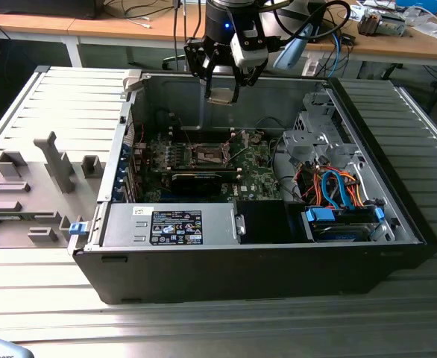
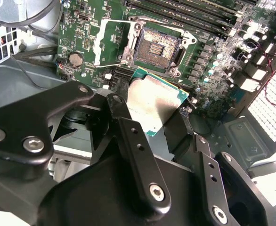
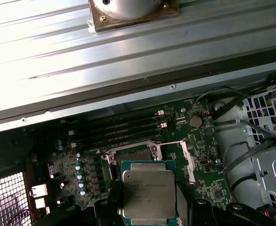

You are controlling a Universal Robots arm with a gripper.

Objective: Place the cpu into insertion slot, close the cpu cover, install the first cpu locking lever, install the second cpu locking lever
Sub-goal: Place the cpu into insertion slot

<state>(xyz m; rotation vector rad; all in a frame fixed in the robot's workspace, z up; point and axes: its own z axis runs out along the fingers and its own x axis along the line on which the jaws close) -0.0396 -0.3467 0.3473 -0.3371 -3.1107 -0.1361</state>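
Note:
My gripper (image 1: pixel 222 83) hangs above the open computer case, shut on the cpu (image 1: pixel 220 97) by its edges. The cpu (image 2: pixel 154 101) is a flat square chip with a silvery top and green rim, held between the black fingers (image 2: pixel 128 136). Well below it on the green board lies the insertion slot (image 2: pixel 158 47), its brownish-gold contact field bare. The cpu cover (image 2: pixel 106 43) stands swung open beside the slot. In the first wrist view the cpu (image 3: pixel 149 190) overlaps the near part of the slot (image 3: pixel 133 153), with the cover (image 3: pixel 187 160) raised next to it.
A long black card (image 1: pixel 196 177) lies just in front of the slot. The power supply (image 1: pixel 175 226) fills the case's front left in the exterior view. Drive cage (image 1: pixel 315 138) and coloured cables (image 1: pixel 338 190) sit on the exterior view's right. Grey fixtures (image 1: pixel 54 160) stand outside the case on the exterior view's left.

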